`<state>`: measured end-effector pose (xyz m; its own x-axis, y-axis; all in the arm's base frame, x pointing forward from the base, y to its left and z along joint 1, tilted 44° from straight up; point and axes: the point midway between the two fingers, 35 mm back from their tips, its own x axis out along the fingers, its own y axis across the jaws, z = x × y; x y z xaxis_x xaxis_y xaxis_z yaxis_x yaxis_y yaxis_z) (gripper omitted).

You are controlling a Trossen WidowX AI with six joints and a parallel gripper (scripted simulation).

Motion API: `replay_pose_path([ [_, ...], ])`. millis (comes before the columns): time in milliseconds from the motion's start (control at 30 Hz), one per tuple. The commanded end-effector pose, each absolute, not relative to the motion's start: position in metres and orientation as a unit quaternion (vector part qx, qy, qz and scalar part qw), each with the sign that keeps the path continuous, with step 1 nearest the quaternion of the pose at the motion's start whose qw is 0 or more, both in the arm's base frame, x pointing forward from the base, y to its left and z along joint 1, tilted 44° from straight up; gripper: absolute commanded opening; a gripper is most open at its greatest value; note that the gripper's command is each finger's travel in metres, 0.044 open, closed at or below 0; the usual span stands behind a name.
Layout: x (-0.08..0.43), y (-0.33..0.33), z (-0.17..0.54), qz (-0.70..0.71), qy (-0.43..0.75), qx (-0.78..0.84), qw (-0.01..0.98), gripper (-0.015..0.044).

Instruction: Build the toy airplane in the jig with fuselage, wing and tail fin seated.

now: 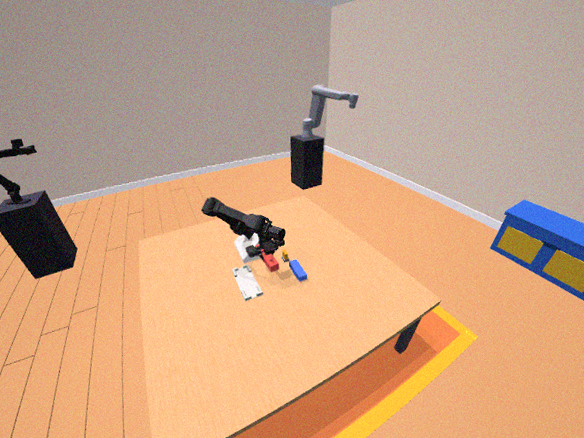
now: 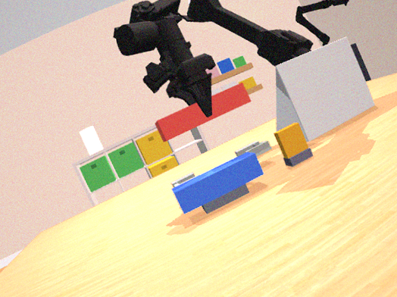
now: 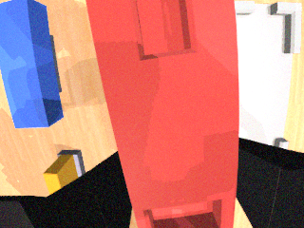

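Gripping the red fuselage [image 1: 271, 262] [image 2: 225, 100] [image 3: 176, 104], the claw [image 1: 266, 250] [image 2: 204, 110] hovers.

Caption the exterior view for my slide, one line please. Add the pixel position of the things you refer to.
Fingers [image 1: 269, 250] [image 2: 202, 111] grip the red fuselage [image 1: 270, 261] [image 2: 226, 100] [image 3: 176, 104] in midair, beyond the blue wing [image 1: 298, 270] [image 2: 218, 180] [image 3: 28, 66] and yellow tail fin [image 1: 285, 256] [image 2: 292, 140] [image 3: 63, 173].

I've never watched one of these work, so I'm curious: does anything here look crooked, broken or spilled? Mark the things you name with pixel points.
Nothing stands out as damaged or spilled. The red block [image 1: 270, 261] [image 2: 182, 120] [image 3: 176, 104] is up in the air, but the fingers [image 2: 205, 101] grip it. Its two hollows look like neat, deliberate slots.
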<state>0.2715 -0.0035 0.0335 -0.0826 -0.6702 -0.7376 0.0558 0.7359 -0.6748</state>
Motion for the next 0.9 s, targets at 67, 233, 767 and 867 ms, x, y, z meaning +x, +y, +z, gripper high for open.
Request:
replay_pose_path([
  [67,0.271,-0.023,0.042,-0.283,0.676,-0.225,0.642,0.0],
  [233,0.269,-0.038,0.048,-0.283,0.676,-0.223,0.643,0.0],
  [767,0.257,-0.085,0.066,-0.291,0.671,-0.219,0.645,0.0],
  [867,0.253,-0.094,0.069,-0.294,0.671,-0.22,0.645,0.0],
])
